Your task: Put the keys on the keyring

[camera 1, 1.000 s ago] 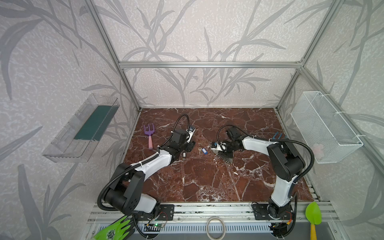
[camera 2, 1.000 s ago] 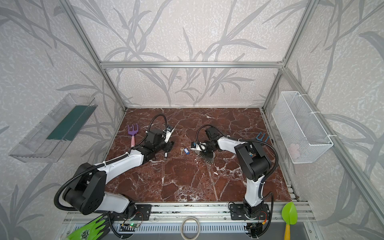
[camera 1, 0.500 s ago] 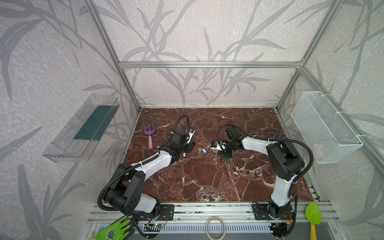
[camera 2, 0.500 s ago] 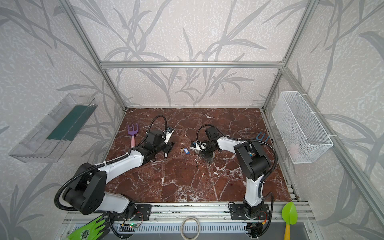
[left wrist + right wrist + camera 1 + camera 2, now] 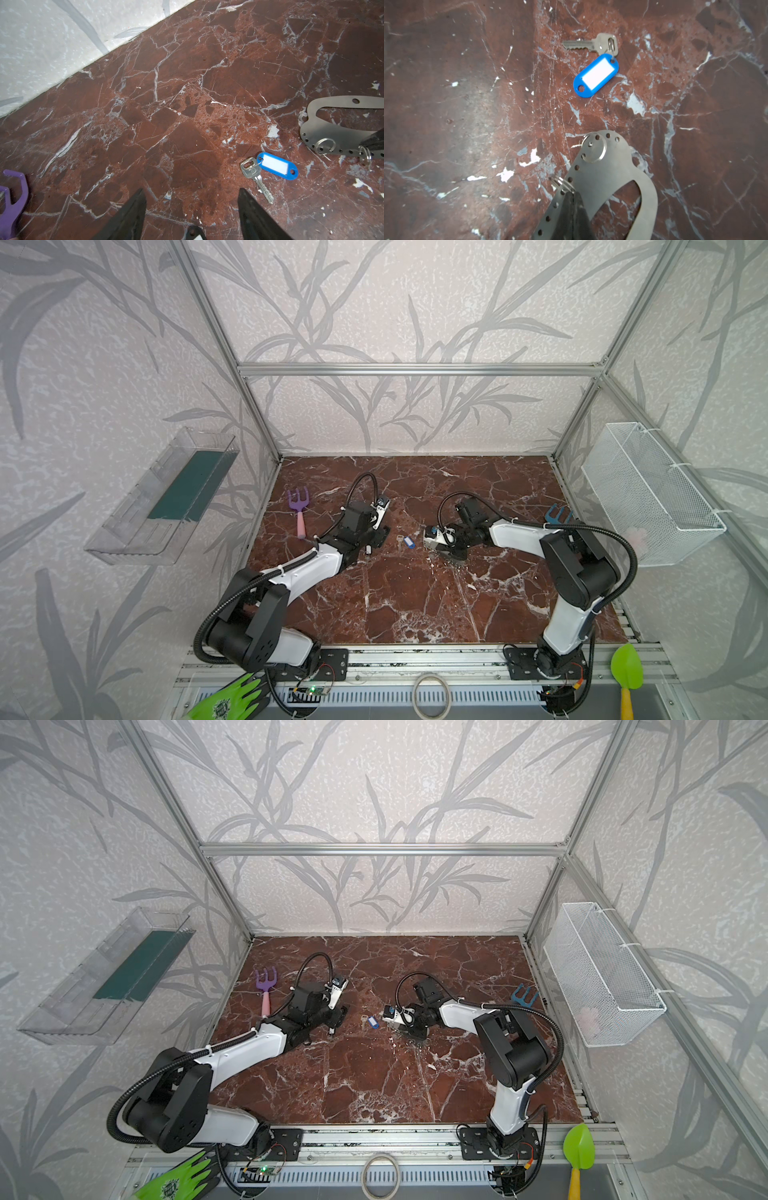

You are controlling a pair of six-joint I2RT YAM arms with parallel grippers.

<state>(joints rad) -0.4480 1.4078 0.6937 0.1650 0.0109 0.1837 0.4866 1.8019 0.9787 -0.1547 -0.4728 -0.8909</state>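
Right pincer clamps the keyring's looped edge, probably steadying it; left pincer, spread apart, hovers by the blue-tagged key near that keyring.

Walled on three sides in pale wallpaper printed with grey leaf sprays, framed by aluminium bars. Floored in red-brown marble veined white. Clear plastic shelf on the left wall, white wire basket on the right, metal rail along the front.
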